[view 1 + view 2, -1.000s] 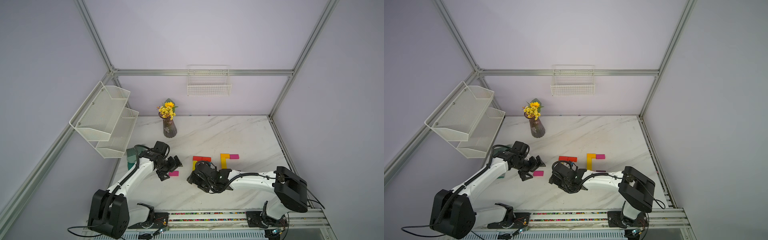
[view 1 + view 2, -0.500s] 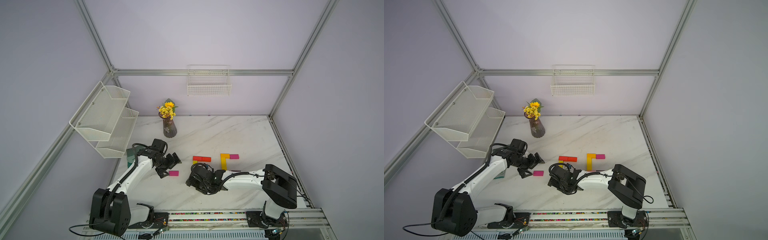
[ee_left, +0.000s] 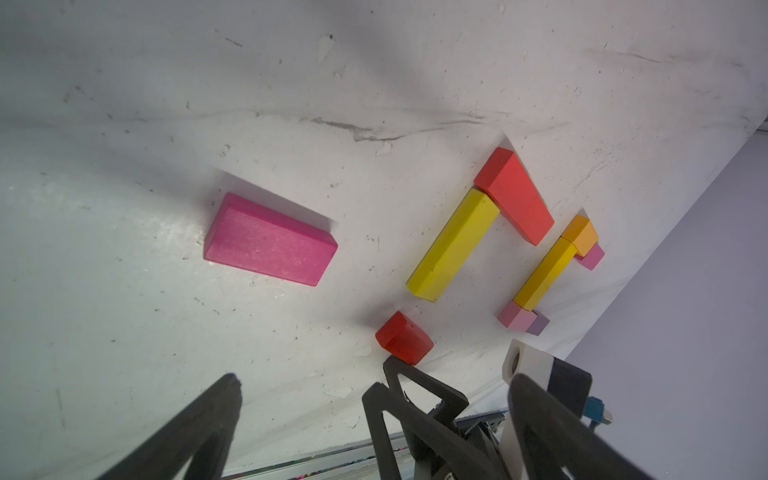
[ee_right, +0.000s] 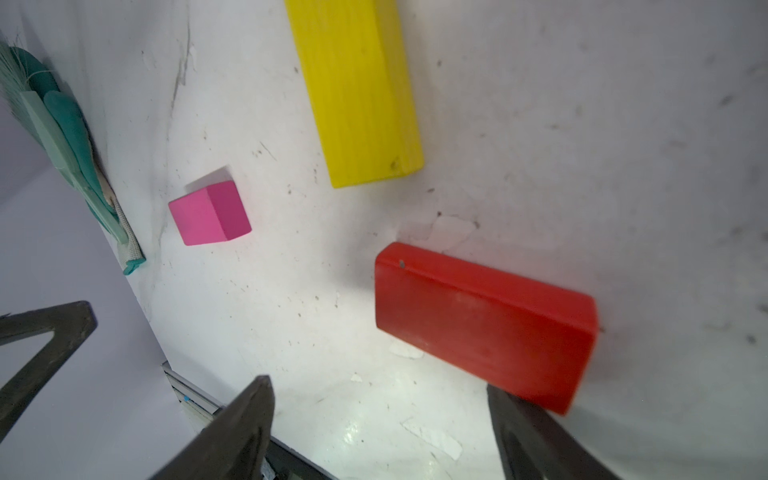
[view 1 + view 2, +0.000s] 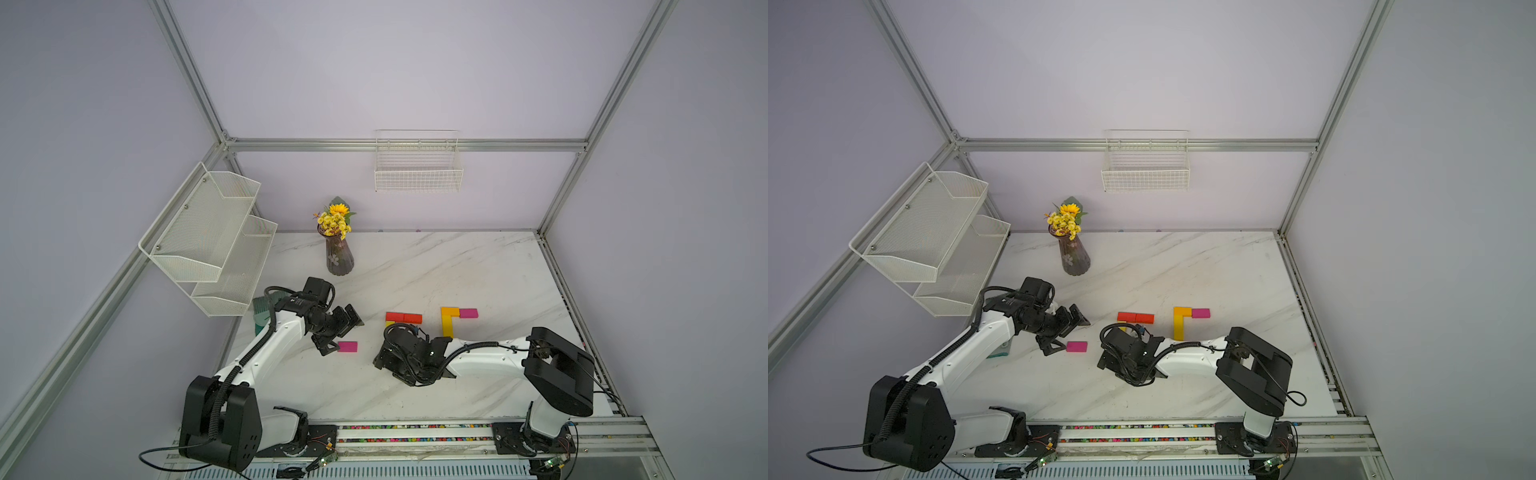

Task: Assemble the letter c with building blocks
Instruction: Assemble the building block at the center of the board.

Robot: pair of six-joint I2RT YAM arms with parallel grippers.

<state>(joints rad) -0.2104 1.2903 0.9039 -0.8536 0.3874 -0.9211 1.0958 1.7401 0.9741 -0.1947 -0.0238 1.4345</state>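
The building blocks lie on the marble table (image 5: 457, 266). An orange (image 5: 450, 311), a yellow (image 5: 448, 326) and a magenta block (image 5: 468, 313) form a corner, with pink (image 3: 514, 317) and purple (image 3: 539, 324) blocks at its other end. Two red blocks (image 5: 403, 318) lie end to end, joined to another yellow block (image 3: 453, 245). A loose magenta block (image 5: 347, 346) lies by my open left gripper (image 5: 340, 332), also seen in the left wrist view (image 3: 374, 380). My right gripper (image 4: 378, 395) is open; a red block (image 4: 478, 320) lies just ahead of one fingertip (image 4: 505, 401).
A vase of yellow flowers (image 5: 338, 253) stands at the back left. White mesh shelves (image 5: 208, 232) hang on the left wall and a wire basket (image 5: 417, 166) on the back wall. A teal brush (image 4: 70, 137) lies at the table's left edge.
My right arm's elbow has swung toward the left and its gripper has dropped slightly. The left arm has barely moved. No block has changed place.
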